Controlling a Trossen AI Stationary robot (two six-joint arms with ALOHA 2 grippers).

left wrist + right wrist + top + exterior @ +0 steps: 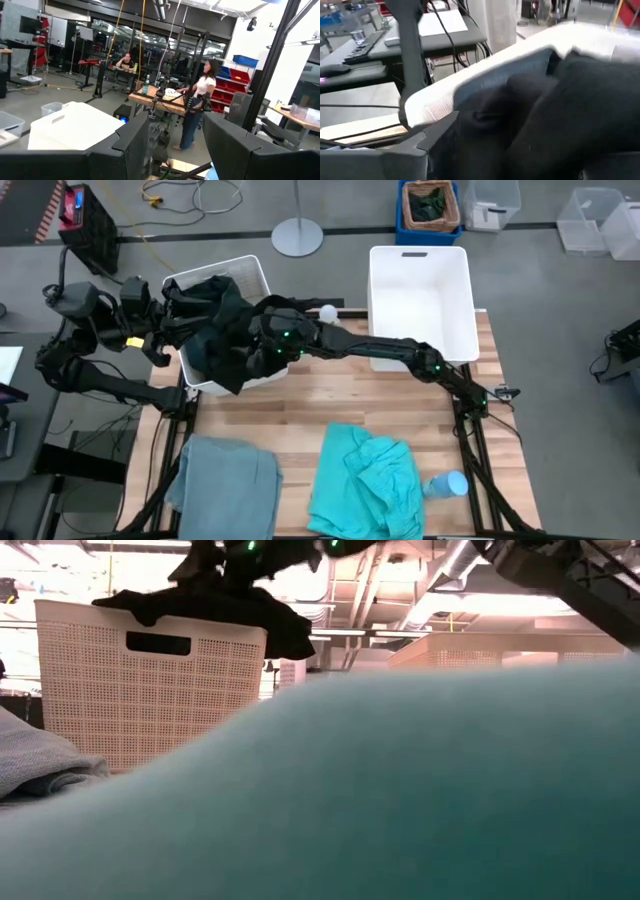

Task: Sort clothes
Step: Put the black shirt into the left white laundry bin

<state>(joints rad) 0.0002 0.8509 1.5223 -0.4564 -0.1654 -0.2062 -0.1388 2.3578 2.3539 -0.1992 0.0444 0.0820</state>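
A dark garment (228, 345), black or dark teal I cannot tell, is draped over the near rim of the left white basket (250, 275); more dark cloth (208, 288) lies inside. My right gripper (265, 340) is over that rim, opening at the dark garment (560, 110). My left gripper (165, 330) is open and empty at the basket's left side (175, 135). A grey-blue garment (225, 480) and a turquoise garment (365, 480) lie on the table near its front edge. The turquoise one fills the low view (400, 800). My right gripper is opening at a bunched part of the dark garment (490, 115) above the left basket's near rim (445, 100); the cloth hides the place of contact. In the low view the garment (220, 605) hangs below the gripper, across the top of the basket.
An empty white basket (420, 265) stands at the table's far right. A small blue and white object (447, 484) lies beside the turquoise garment. A blue crate with dark cloth (430, 205) stands on the floor beyond the table. People (200, 100) are in the room behind.
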